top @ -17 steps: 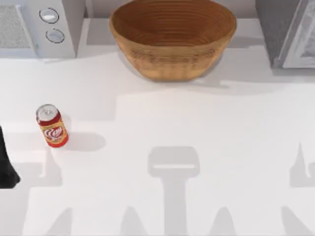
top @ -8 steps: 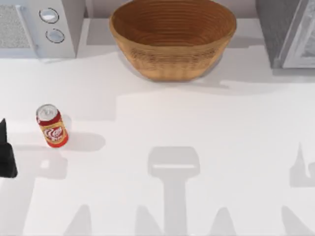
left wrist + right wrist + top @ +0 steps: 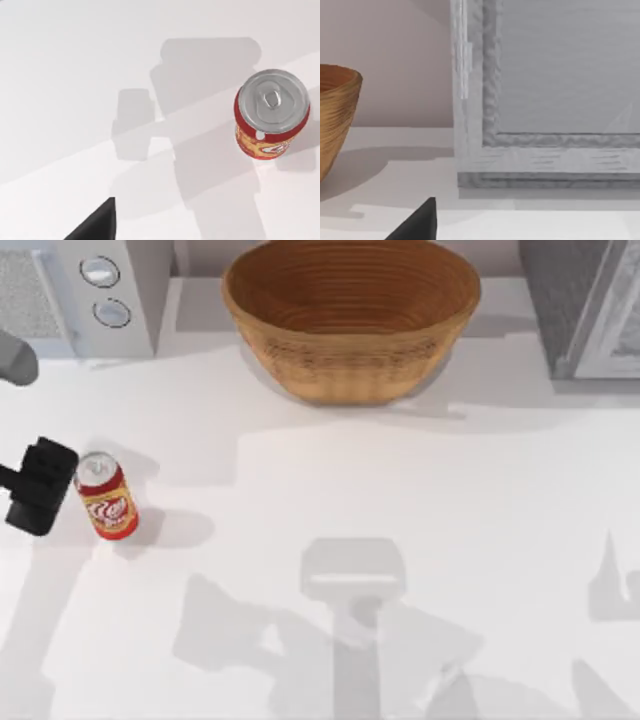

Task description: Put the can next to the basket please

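A: Where was the large round ribbed tan wicker basket (image 3: 351, 315)?
B: At twelve o'clock. The small red soda can (image 3: 105, 496) stood upright at nine.
A: The black left gripper (image 3: 40, 485)?
B: Just beside the can; I couldn't tell whether its claw was open.

table (image 3: 420, 500): white, shadowed | microwave (image 3: 90, 290): back left (two dials) | wall (image 3: 385, 60): pinkish

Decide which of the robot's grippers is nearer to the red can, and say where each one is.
Left. The left gripper sits right beside the can on its left, at the table's left side. The right gripper is far off, facing the basket and a grey appliance.
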You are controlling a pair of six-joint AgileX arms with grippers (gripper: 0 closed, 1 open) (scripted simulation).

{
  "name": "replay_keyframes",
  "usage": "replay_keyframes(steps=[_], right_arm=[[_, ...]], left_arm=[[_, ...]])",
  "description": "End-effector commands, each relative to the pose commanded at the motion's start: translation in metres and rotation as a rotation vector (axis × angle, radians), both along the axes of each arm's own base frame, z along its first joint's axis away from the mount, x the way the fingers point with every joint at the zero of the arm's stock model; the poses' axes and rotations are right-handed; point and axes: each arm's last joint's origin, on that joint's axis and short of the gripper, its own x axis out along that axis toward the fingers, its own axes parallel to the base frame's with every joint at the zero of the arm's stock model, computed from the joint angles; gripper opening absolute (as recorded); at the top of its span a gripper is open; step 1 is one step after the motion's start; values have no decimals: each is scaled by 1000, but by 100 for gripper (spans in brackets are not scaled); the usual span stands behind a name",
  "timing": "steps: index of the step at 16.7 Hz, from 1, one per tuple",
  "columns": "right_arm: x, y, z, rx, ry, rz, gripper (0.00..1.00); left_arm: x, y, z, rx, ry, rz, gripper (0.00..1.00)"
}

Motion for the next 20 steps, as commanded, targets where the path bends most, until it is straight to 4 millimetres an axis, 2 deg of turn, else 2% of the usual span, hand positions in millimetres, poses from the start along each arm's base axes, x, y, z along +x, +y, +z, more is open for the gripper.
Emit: replay_keyframes(steps=[5,10,13,20], right_arm=[[0,0,0,0,0,0,100],[0,0,0,0,0,0,100],[0,0,0,0,0,0,100],[0,0,0,0,0,0,100]], left_arm=[[82,-21,-15,118,378,-168,100],[134,-39,-38,179,594,-295,100],[149,-44,-47,193,649,-332,100],[150,-44,-54,194,656,-334,100]])
